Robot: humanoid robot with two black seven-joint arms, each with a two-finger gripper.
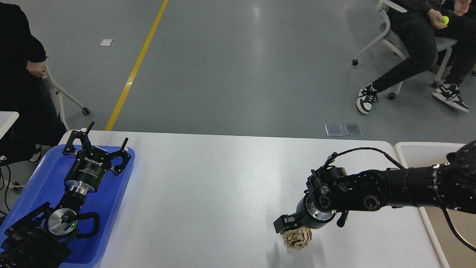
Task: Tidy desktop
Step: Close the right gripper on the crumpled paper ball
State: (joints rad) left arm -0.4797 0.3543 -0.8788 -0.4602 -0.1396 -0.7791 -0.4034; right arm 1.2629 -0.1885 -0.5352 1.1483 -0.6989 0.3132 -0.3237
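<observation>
The white desktop (208, 193) bears a crumpled brown paper ball (298, 239) near its front right. My right gripper (293, 229) is low over the ball, right at its top. One finger (282, 225) shows at the ball's upper left; the other is hidden behind the wrist. The jaws look spread and the ball lies undeformed on the desktop. My left gripper (98, 144) is open and empty, hanging over the far end of the blue tray (44, 186) at the left.
A beige bin with a white rim (420, 147) stands off the desktop's right edge, behind my right arm. People sit on chairs at the far right (412, 37) and far left (18, 74) on the grey floor.
</observation>
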